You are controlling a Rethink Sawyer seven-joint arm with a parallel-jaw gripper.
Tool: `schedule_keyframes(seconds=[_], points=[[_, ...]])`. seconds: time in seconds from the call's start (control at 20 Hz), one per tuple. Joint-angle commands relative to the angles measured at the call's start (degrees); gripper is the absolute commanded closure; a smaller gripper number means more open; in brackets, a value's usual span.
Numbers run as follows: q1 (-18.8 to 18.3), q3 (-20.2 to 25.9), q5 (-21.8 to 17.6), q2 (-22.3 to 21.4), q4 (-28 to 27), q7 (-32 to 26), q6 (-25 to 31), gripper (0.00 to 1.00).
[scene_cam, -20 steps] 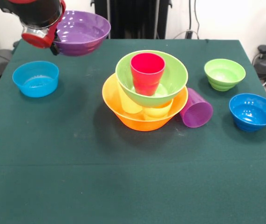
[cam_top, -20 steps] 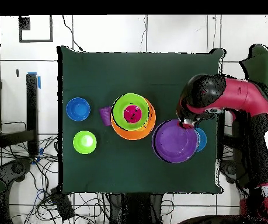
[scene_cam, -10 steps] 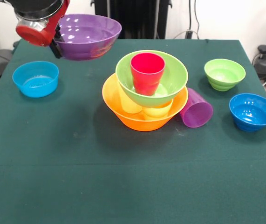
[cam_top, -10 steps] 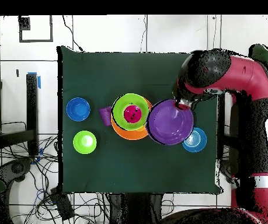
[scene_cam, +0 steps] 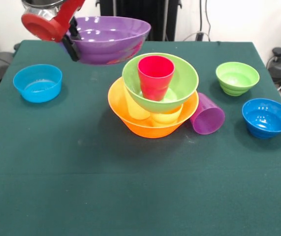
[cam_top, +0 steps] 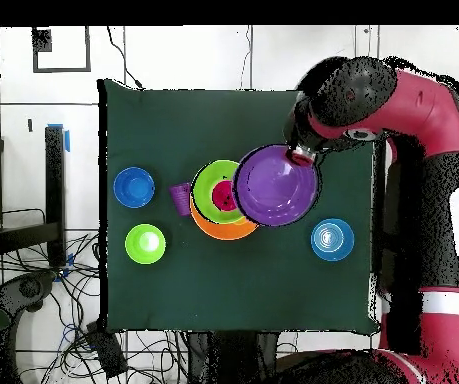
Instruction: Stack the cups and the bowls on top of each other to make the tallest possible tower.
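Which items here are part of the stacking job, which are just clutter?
In the job: large purple bowl held by the gripper, orange bowl, large green bowl, red-pink cup, yellow cups, purple cup, small green bowl, two blue bowls.

Clutter: floor cables.

- A dark green tablecloth is spread over the table.
- A white wall is seen behind it.
- A pale tiled floor strewn with black cables is shown.

Purple bowl, red-pink cup, dark green tablecloth.
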Motion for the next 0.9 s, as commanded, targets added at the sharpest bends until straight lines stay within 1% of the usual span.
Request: schedule_keyframes(seconds=[0.05, 0.1, 0.3, 0.35, 0.4, 0.5, 0.55, 0.6, 0.7, 0.85, 0.9], points=[[3.62, -4.76, 4.18, 3.61, -2.67, 28.06, -1.25, 1.00], [3.76, -5.07, 4.73, 3.95, -2.81, 29.23, -1.45, 1.00], [5.32, -6.41, 3.64, 5.12, -5.93, 31.78, 1.27, 1.00], [5.58, -6.57, 3.21, 5.37, -6.62, 32.09, 2.03, 1.00], [6.37, -7.18, 1.77, 5.77, -8.11, 32.76, 3.59, 1.00], [7.36, -7.92, 0.18, 6.21, -9.40, 34.15, 4.47, 1.00], [7.73, -8.13, -0.01, 6.58, -10.03, 34.82, 5.69, 1.00], [8.17, -8.54, 0.22, 6.73, -9.98, 36.46, 6.51, 1.00], [9.14, -9.76, -0.82, 7.00, -10.88, 37.57, 8.79, 1.00], [9.66, -10.56, -0.61, 7.68, -10.98, 38.69, 9.46, 1.00], [9.59, -10.62, -0.13, 7.83, -10.35, 38.99, 8.65, 1.00]])
